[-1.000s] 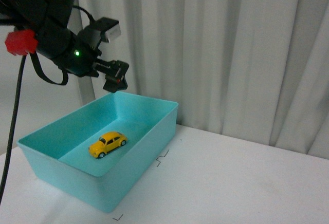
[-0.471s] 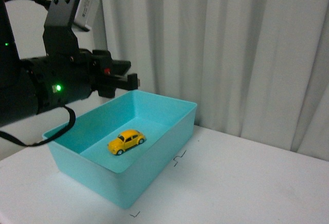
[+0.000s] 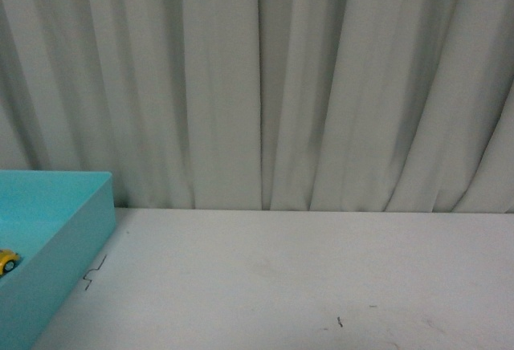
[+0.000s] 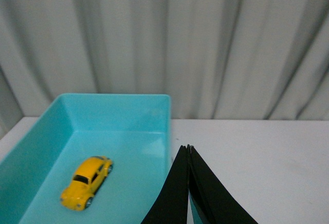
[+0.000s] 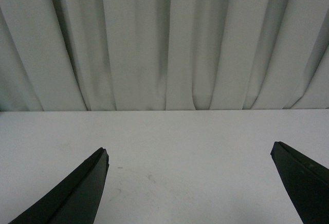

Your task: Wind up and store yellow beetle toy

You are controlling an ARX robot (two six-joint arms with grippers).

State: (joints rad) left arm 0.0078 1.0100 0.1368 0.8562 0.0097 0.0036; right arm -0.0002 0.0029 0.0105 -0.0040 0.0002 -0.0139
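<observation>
Yellow beetle toy [image 4: 86, 182] sits in teal bin [image 4: 115, 112] (curtain [image 4: 154, 39] behind).

Turquoise bin [image 3: 60, 262], white table [image 3: 321, 270] beneath — pleated grey curtain [image 3: 257, 85] behind

A white surface [image 3: 281, 286] fills the lower part of the frame, backed by a pale pleated curtain [image 3: 257, 85] across the whole upper part. At the lower left stands a turquoise bin [image 3: 68, 254], cut off by the frame edge. Inside it, at the far left edge, only a sliver of the yellow beetle toy [image 3: 7, 261] shows. A small black squiggle mark [image 3: 95, 273] lies on the surface just beside the bin's wall.
</observation>
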